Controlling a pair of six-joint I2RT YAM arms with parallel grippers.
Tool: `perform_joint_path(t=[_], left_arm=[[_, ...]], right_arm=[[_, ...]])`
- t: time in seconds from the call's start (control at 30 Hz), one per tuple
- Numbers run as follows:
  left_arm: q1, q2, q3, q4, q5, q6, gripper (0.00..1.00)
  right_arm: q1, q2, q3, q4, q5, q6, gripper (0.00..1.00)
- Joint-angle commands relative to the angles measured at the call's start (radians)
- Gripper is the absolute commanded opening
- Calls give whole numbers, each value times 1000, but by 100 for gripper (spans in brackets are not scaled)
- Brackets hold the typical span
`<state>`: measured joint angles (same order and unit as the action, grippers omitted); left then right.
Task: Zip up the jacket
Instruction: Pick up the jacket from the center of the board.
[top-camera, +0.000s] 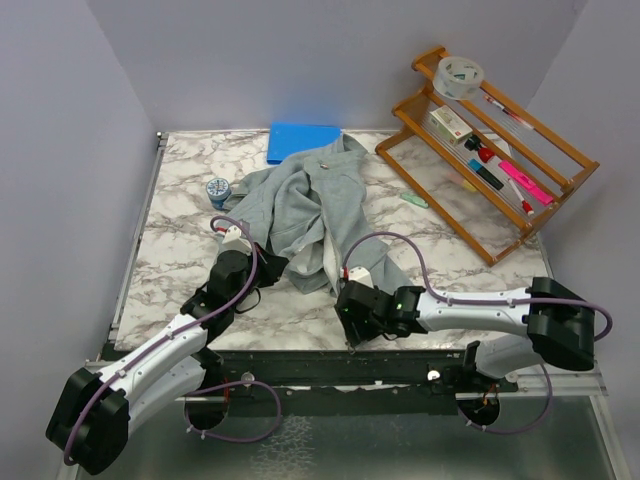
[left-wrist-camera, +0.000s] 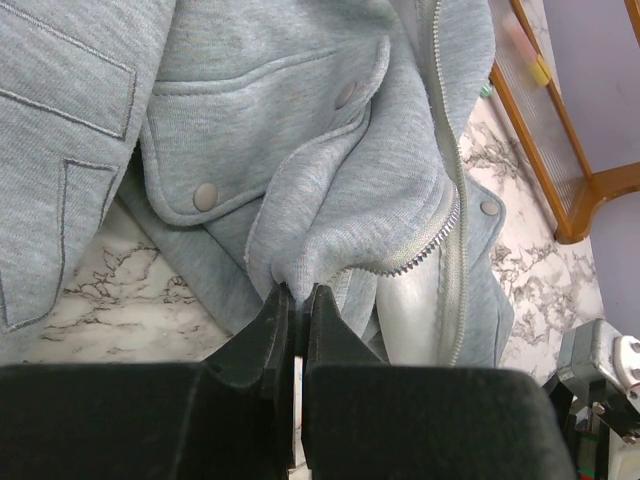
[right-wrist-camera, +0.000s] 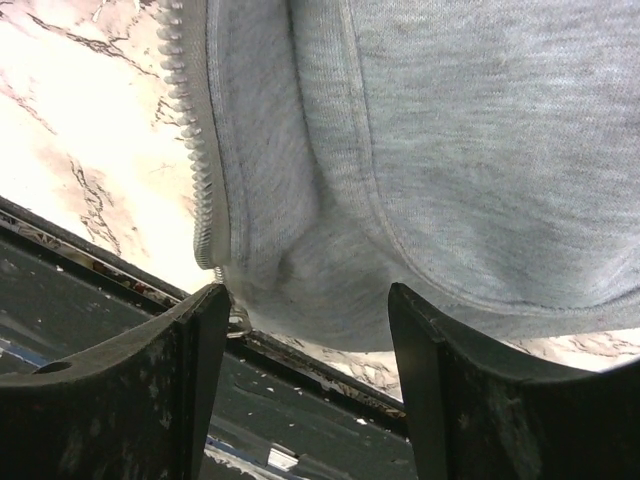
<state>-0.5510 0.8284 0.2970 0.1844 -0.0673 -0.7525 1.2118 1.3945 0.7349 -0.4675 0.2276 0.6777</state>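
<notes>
The light grey jacket (top-camera: 310, 210) lies crumpled and unzipped in the middle of the marble table (top-camera: 180, 250). My left gripper (top-camera: 266, 274) is at its lower left edge. In the left wrist view it (left-wrist-camera: 297, 292) is shut on a fold of jacket fabric (left-wrist-camera: 300, 200), just left of the pale zipper (left-wrist-camera: 445, 215). My right gripper (top-camera: 352, 292) is at the jacket's lower right hem near the table's front edge. In the right wrist view it (right-wrist-camera: 305, 310) is open, with the hem corner (right-wrist-camera: 320, 270) and the zipper's end (right-wrist-camera: 195, 170) between its fingers (right-wrist-camera: 200, 350).
A flat blue pad (top-camera: 303, 141) lies behind the jacket. A small round blue tin (top-camera: 218, 191) stands to its left. A wooden rack (top-camera: 490, 150) with pens and a tape roll (top-camera: 460, 75) fills the back right. A green item (top-camera: 415, 200) lies by the rack.
</notes>
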Motion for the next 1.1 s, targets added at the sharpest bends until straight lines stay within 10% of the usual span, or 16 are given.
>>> perform_joint_path(t=[0.0, 0.4, 0.73, 1.07], left_arm=[[5, 1, -6, 21, 21, -9, 0], [5, -2, -12, 21, 21, -11, 0], [5, -18, -11, -3, 20, -14, 0], [5, -69, 0, -2, 111, -56, 0]], right_arm=[[3, 34, 25, 24, 23, -12, 69], [4, 138, -27, 48, -20, 3, 57], [5, 187, -58, 92, -37, 19, 16], [2, -138, -148, 440, -73, -156, 0]])
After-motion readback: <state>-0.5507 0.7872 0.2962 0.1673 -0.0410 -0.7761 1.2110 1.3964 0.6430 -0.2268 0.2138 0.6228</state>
